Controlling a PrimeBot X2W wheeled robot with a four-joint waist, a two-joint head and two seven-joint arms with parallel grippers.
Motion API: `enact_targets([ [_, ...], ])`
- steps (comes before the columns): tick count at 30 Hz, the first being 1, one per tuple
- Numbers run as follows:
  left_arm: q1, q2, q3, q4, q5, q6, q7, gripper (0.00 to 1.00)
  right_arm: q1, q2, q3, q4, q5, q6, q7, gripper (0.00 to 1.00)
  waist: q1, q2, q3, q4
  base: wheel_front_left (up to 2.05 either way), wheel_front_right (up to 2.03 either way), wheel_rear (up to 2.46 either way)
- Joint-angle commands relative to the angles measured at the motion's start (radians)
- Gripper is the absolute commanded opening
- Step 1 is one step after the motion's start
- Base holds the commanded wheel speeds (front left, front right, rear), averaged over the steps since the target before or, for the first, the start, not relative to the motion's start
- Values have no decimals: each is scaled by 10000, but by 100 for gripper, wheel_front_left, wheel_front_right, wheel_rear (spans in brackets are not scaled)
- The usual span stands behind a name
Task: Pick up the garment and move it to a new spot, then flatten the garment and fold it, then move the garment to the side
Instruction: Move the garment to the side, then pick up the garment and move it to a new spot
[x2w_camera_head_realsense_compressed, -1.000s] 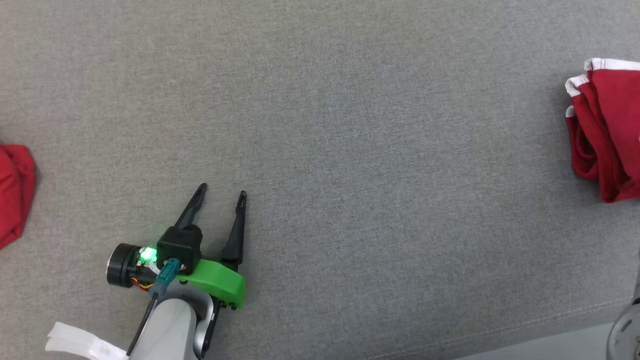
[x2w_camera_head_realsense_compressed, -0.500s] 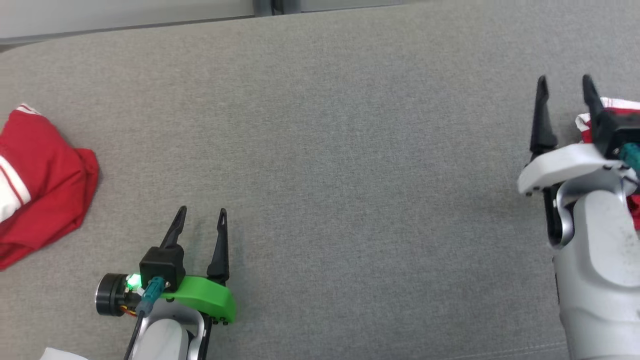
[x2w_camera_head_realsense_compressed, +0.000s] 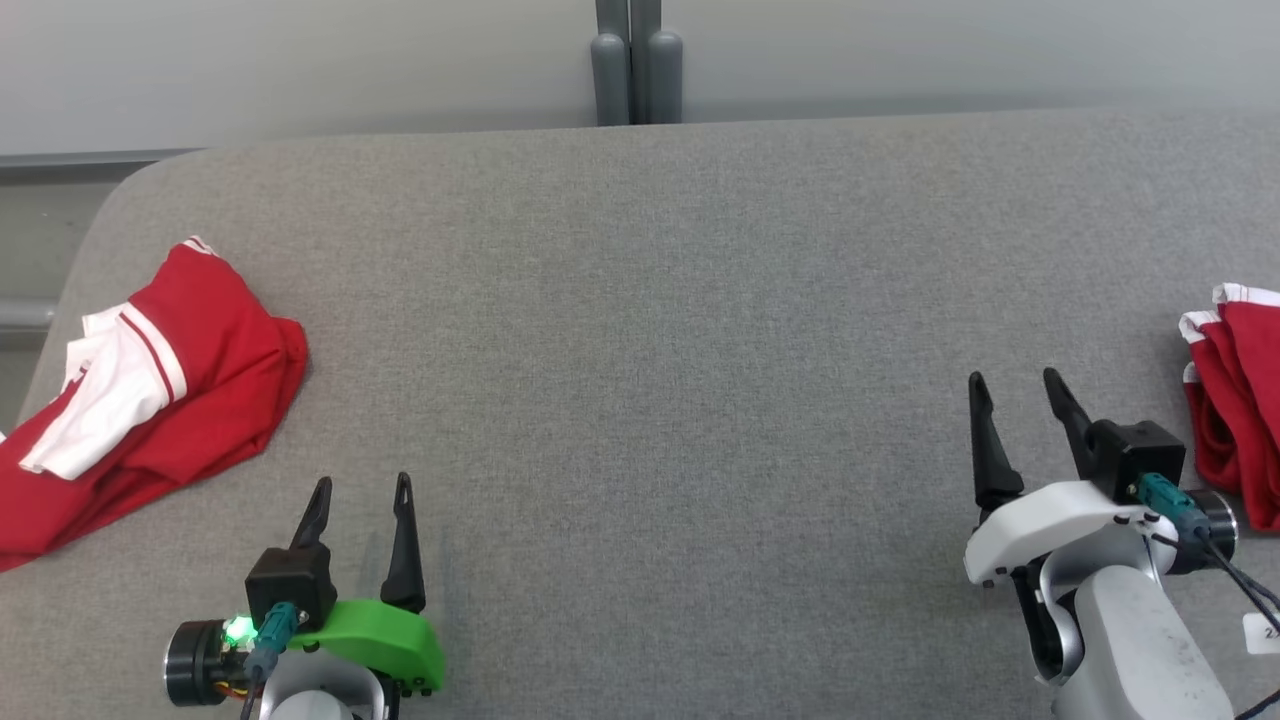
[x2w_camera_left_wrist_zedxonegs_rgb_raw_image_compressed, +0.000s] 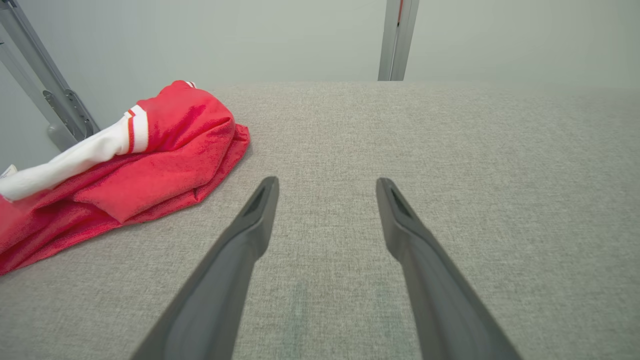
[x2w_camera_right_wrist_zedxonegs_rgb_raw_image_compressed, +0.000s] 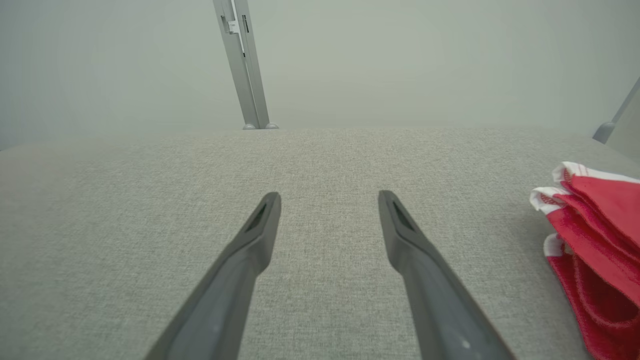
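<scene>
1. The left end effector (x2w_camera_head_realsense_compressed: 362, 480) is over the grey tabletop (x2w_camera_head_realsense_compressed: 640, 330) at the near left, its fingers spread wide and holding nothing.
2. The right end effector (x2w_camera_head_realsense_compressed: 1012, 375) is at the near right, its fingers likewise wide apart and empty.
3. A red garment (x2w_camera_head_realsense_compressed: 210, 370) with a white striped panel lies crumpled at the tabletop's left edge, near the left end effector but apart from it.
4. A second red garment (x2w_camera_head_realsense_compressed: 1235, 430) with white trim lies folded at the right edge, just beside the right arm's wrist.
5. A grey post (x2w_camera_head_realsense_compressed: 630, 60) stands behind the far edge.
</scene>
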Motion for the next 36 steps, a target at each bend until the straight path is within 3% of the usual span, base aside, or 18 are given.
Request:
enact_targets([
  [1, 170, 20, 100, 43, -86, 89, 9, 100, 245, -21, 106, -32, 207, -12, -31, 100, 0, 0, -362, 132, 0, 0, 0],
  [11, 602, 21, 454, 184, -152, 180, 9, 100, 836, -12, 493, -45, 812, -13, -31, 100, 0, 0, -1020, 107, 0, 0, 0],
  [24, 629, 22, 501, 144, -218, 171, 9, 100, 894, -7, 648, 46, 890, -11, -31, 100, 0, 0, -1014, 258, 0, 0, 0],
  [28, 510, 23, 475, 142, -157, 241, 9, 100, 902, -10, 710, 94, 925, -13, -31, 100, 0, 0, -980, 759, 0, 0, 0],
  [36, 423, 25, 752, 397, -51, 110, 9, 100, 911, -11, 1155, 283, 1140, -11, -31, 100, 0, 0, -989, 2481, 0, 0, 0],
])
